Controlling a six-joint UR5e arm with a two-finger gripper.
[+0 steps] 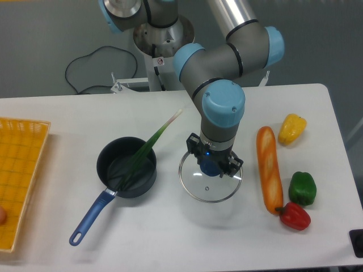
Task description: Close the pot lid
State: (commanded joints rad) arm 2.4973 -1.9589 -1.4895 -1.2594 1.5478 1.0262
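The pot point(127, 168) is a small dark saucepan left of centre on the white table, with its long blue handle point(91, 218) pointing to the front left. A green onion point(148, 148) lies across it, leaf end inside and white end sticking out to the upper right. The glass lid point(210, 184) with a metal rim hangs from my gripper in the air to the right of the pot. My gripper point(211, 166) points straight down over the lid's centre, and its fingers sit close on either side of the blue knob. The fingertips are partly hidden by the wrist.
A long orange bread loaf point(270, 169) lies right of the lid. A yellow pepper point(292, 128), a green pepper point(302, 188) and a red pepper point(295, 216) lie beyond it. A yellow basket point(20, 170) stands at the left edge.
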